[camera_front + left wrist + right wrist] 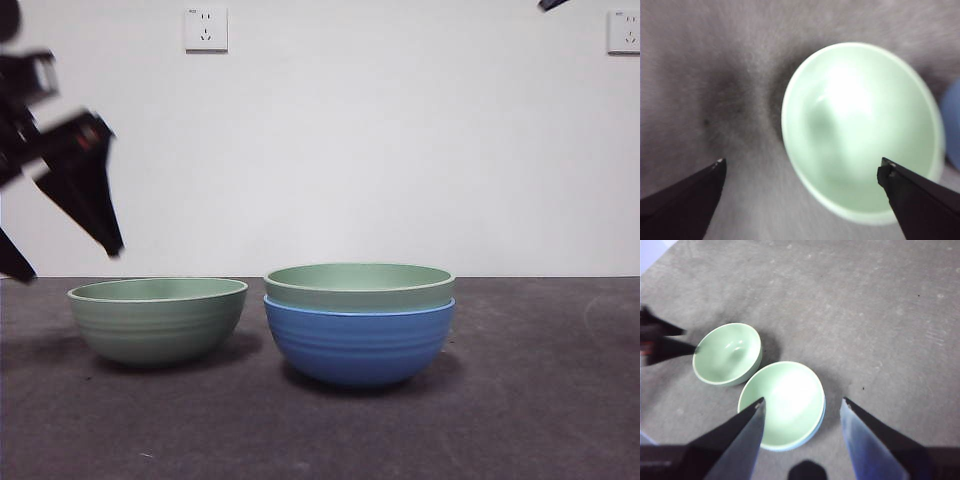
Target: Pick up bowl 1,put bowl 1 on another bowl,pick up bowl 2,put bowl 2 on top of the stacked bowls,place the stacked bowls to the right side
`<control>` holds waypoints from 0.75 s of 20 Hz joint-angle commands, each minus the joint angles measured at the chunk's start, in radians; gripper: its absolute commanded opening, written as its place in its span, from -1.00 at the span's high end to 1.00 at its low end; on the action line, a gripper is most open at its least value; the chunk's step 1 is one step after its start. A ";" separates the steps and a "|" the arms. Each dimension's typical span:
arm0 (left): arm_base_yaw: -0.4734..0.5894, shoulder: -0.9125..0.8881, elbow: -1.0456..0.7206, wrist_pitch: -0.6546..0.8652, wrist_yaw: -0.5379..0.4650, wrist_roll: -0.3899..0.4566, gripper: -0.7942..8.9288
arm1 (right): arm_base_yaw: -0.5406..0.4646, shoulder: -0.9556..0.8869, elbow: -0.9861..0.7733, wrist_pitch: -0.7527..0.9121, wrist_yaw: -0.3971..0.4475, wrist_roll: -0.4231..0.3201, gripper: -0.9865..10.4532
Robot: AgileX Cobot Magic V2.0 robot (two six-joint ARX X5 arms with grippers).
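Observation:
The blue bowl [358, 345] stands mid-table with pale green bowl 1 [358, 284] nested inside it. Bowl 2 [158, 318], also pale green, sits alone on the table to their left. My left gripper [65, 258] hangs open and blurred above and to the left of bowl 2. In the left wrist view bowl 2 [860, 130] lies below the wide-open left gripper [802, 167], nearer one jaw, and a sliver of the blue bowl [952, 125] shows. My right gripper [802, 402] is open high above the nested pair [782, 405], with bowl 2 [727, 354] beside them.
The grey table [540, 400] stretches to the right of the bowls. A white wall with two sockets [205, 29] is behind. The right arm shows only as a black tip [552, 4] at the top right of the front view.

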 commanded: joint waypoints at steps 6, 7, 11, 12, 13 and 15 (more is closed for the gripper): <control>-0.032 0.135 0.003 0.100 -0.077 -0.067 0.04 | 0.000 -0.054 0.000 -0.074 0.005 -0.001 0.39; -0.032 0.135 0.003 0.103 -0.075 -0.067 0.18 | 0.000 -0.053 0.000 -0.079 0.006 -0.001 0.39; -0.033 0.135 0.003 0.099 -0.043 -0.067 0.79 | 0.000 -0.053 0.000 -0.079 0.005 -0.001 0.39; -0.034 0.135 0.003 0.100 -0.035 -0.068 0.80 | 0.000 -0.053 0.000 -0.079 0.006 -0.001 0.39; -0.036 0.135 0.003 0.101 -0.030 -0.068 0.80 | 0.000 -0.053 0.000 -0.080 0.005 -0.001 0.39; -0.037 0.135 0.003 0.108 -0.023 -0.075 0.85 | 0.000 -0.053 0.000 -0.080 0.005 -0.001 0.39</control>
